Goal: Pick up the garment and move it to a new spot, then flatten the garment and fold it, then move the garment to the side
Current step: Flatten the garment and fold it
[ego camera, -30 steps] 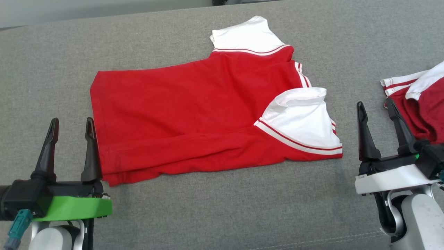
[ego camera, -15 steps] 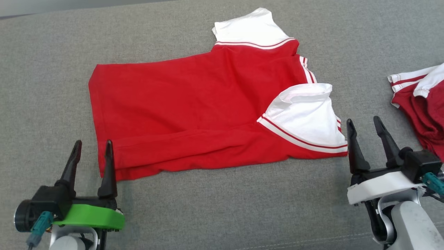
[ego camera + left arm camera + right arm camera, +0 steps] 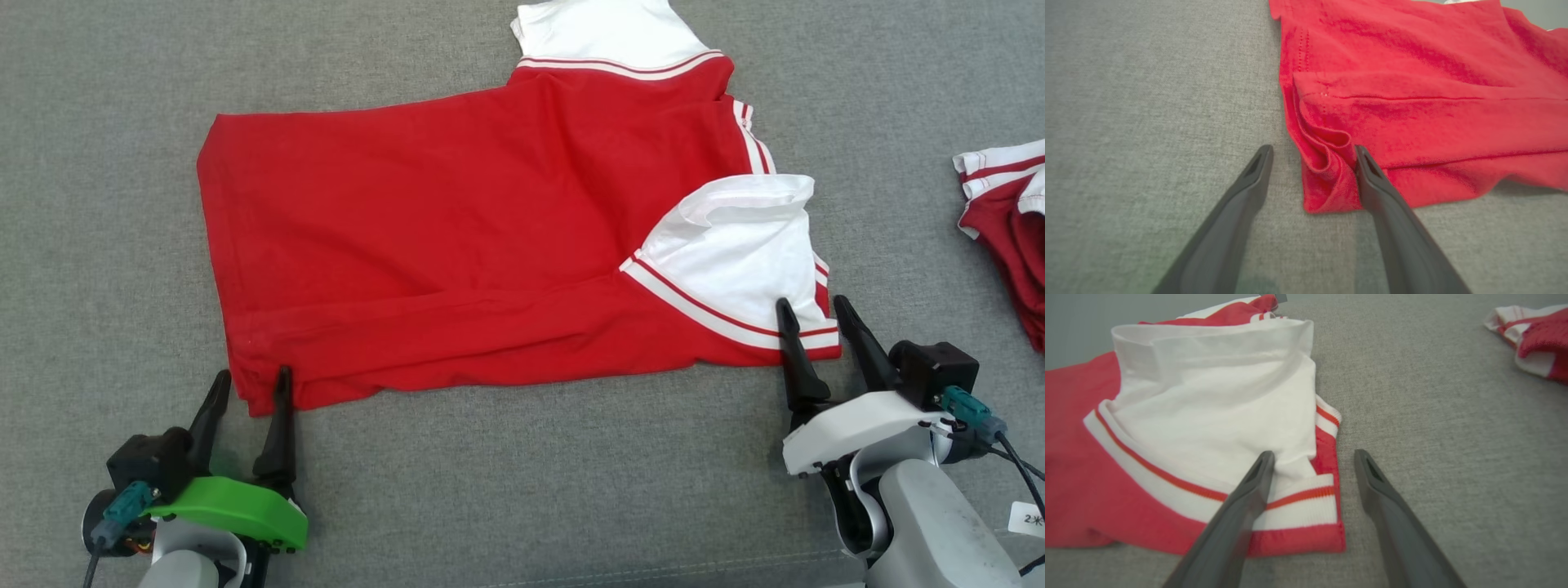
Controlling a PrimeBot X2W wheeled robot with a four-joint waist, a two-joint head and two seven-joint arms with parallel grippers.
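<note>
The garment (image 3: 457, 237) is a red shirt with white, red-striped sleeves, lying folded lengthwise on the grey fabric surface (image 3: 531, 474). My left gripper (image 3: 250, 380) stands open at its near left hem corner (image 3: 1327, 179), one finger on the bare surface and one on the red cloth. At the near right corner my right gripper (image 3: 811, 311) is open too, straddling the edge of the white sleeve (image 3: 1216, 416); its left finger lies over the striped cuff, its right finger over bare fabric. Nothing is gripped.
A second red-and-white garment (image 3: 1008, 220) lies bunched at the right edge, also seen as a red-and-white heap (image 3: 1531, 339) at the upper right of the right wrist view. Bare grey surface runs along the near side and to the left.
The head view has tipped down, shifting the whole picture. Both grippers have come inward onto the garment's near corners: the left to the hem corner, the right to the sleeve cuff. Both stayed open.
</note>
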